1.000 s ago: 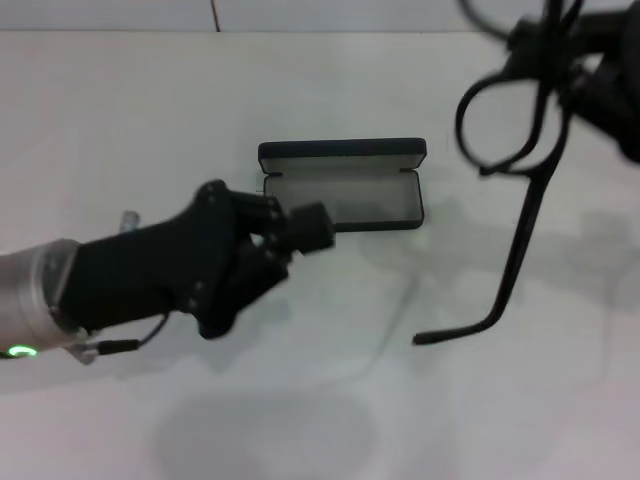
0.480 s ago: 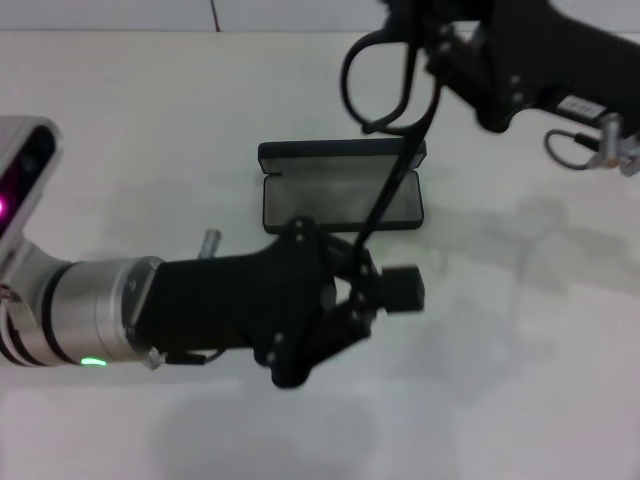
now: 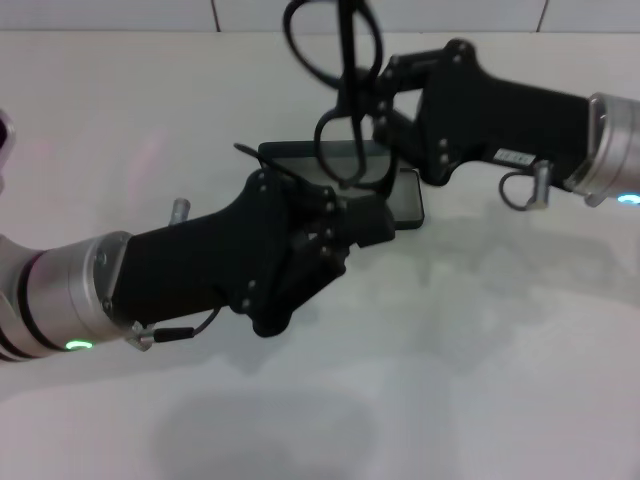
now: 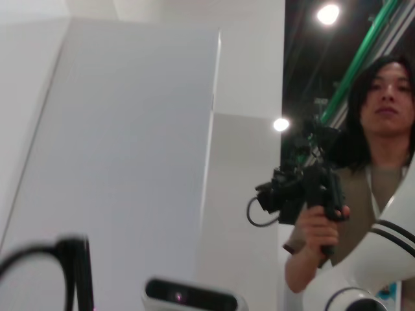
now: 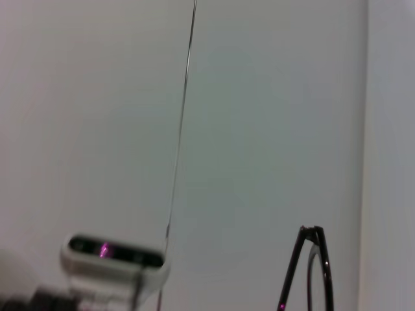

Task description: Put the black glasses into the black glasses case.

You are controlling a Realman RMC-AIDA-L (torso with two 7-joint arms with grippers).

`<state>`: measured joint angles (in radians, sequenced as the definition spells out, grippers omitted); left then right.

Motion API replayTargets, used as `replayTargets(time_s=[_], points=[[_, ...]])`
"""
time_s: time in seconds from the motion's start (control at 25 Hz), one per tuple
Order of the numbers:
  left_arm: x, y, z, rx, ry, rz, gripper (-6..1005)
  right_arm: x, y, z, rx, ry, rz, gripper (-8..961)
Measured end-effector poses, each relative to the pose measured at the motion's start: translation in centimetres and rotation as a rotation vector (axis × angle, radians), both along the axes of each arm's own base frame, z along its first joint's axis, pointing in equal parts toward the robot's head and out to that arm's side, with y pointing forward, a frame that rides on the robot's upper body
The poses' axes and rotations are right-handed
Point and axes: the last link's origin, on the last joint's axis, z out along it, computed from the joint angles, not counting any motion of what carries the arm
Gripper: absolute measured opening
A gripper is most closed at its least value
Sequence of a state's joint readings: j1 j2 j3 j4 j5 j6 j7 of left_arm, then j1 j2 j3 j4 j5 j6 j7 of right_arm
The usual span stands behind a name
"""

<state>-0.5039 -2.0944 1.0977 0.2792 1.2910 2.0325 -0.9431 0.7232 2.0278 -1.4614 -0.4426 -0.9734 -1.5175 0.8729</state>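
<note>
Both grippers over the open black glasses case (image 3: 408, 200), glasses held by the right one.
White table (image 3: 480, 360) underneath. Left gripper (image 3: 365, 222) reaches in from the left, fingers closed and empty. Right gripper (image 3: 372, 100) comes from the right, pinching the black glasses (image 3: 335, 70) at the frame. Glasses hang upright above the case, lenses up.

We see a white table (image 3: 480, 380) with soft shadows on it. In the left wrist view a person (image 4: 382, 162) with long dark hair stands beside a white wall panel (image 4: 130, 162) and holds a black handheld device (image 4: 305, 188). Above are two round ceiling lights (image 4: 327, 13) and a green beam (image 4: 363, 58).
</note>
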Motion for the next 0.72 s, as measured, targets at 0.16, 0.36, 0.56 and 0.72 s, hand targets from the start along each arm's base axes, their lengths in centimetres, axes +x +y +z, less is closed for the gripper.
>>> replayTargets(time_s=[0.16, 0.36, 0.56, 0.72], points=[[0.1, 0.3, 0.1, 0.006, -0.013, 0.014, 28, 0.0, -0.2, -1.0, -0.017, -0.052, 0.006, 99], [0.0, 0.4, 0.1, 0.007, -0.013, 0.021, 28, -0.5, -0.6, -1.7, -0.031, -0.08, 0.042, 99], [-0.2, 0.5, 0.0, 0.011, -0.002, 0.044, 28, -0.7, -0.8, -1.9, -0.043, -0.086, 0.056, 99], [-0.5, 0.4, 0.0, 0.012, 0.002, 0.055, 28, -0.9, -1.1, -2.1, -0.059, -0.095, 0.076, 99]])
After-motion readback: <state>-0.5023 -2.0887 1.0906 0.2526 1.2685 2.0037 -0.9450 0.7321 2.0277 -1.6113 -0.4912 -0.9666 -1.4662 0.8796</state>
